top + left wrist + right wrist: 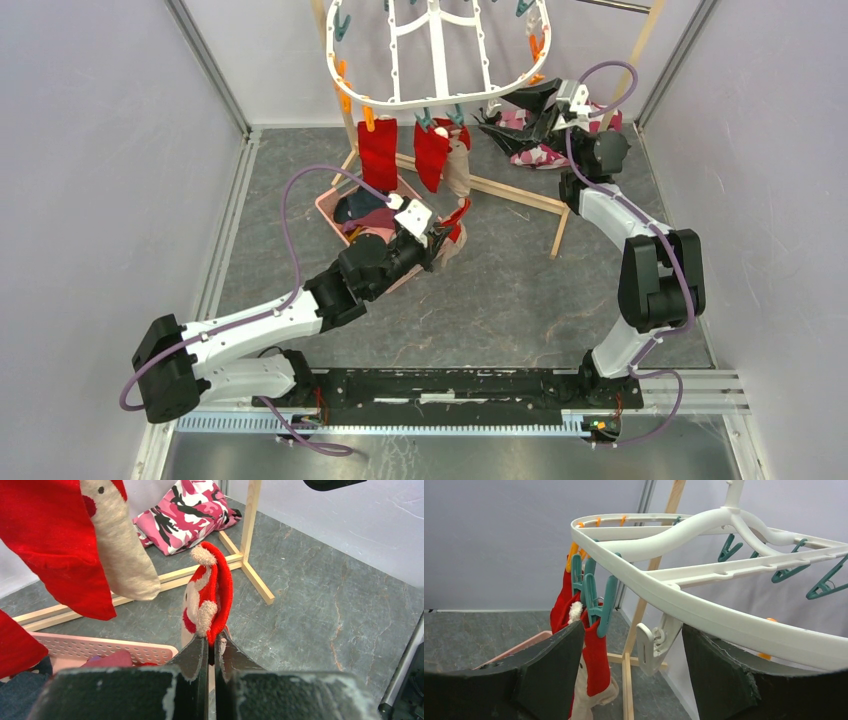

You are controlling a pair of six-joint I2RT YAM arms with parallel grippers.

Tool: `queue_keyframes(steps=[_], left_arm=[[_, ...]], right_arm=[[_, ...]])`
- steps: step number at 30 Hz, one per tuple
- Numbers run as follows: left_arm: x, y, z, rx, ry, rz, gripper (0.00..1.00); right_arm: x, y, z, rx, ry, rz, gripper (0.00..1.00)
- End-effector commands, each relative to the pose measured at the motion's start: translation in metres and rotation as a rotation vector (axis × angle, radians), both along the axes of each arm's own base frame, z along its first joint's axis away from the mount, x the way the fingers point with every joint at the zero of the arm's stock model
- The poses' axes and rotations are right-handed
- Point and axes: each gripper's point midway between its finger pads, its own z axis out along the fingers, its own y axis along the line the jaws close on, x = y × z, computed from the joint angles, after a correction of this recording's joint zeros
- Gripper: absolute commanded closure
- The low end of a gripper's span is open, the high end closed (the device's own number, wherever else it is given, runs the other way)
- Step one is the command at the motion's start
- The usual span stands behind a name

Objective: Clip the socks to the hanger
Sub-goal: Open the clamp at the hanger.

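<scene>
1. My left arm reaches out low, below the hanger. The left tool is clamped on a red and white sock that sticks up from it.
2. My right arm stretches up to the hanger's right end. The right tool has its fingers wide apart, just under the white rim.
3. Red socks hang from the hanger's near rim, and a pink basket sits below it.

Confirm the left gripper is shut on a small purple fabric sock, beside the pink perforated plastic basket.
Not purple: the left wrist view shows the left gripper shut on a small red, white-trimmed fabric sock beside the pink perforated plastic basket.
</scene>
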Motion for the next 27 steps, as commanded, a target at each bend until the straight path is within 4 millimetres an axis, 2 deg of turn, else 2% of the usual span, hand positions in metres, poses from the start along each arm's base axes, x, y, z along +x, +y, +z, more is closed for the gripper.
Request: queue_keyframes(steps=[1,13,20,27], left_arm=[[-0.002,-0.007,0.025,-0.076,-0.006,-0.018,0.98],[-0.003,-0.009,0.027,-0.075,-0.009,-0.023,0.98],[-0.003,-0.010,0.028,-0.075,-0.010,-0.024,0.98],[-0.002,-0.012,0.028,-0.070,-0.010,-0.024,0.98]], right_arm=[[-0.021,-0.005,0.025,0.029,-0.085,0.016,0.22],[-0.022,-0.003,0.026,0.049,-0.065,0.038,0.22],[-0.004,-0.001,0.018,0.028,-0.014,0.000,0.20],[0.003,0.007,0.018,0.028,-0.008,0.010,0.18]])
